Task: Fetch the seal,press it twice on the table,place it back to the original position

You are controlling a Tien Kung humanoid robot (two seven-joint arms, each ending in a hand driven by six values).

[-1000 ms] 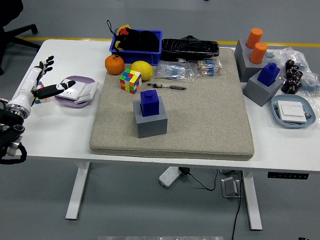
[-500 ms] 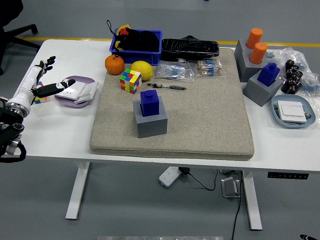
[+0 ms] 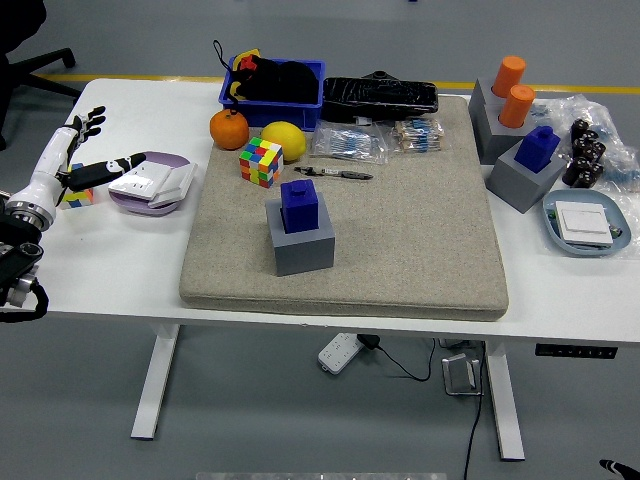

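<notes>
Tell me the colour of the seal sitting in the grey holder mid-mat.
Dark blue seal, on the grey holder; head view.

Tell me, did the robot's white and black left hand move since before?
Yes. The white and black left hand slid left and slightly farther back, away from the purple tray, which stayed put.

Single head view, set high on the robot's side, facing forward and down across the white table [image 3: 120, 270]. Far enough back to take in the near edge, the left side edge, the legs beneath and grey floor beyond the far edge.
</notes>
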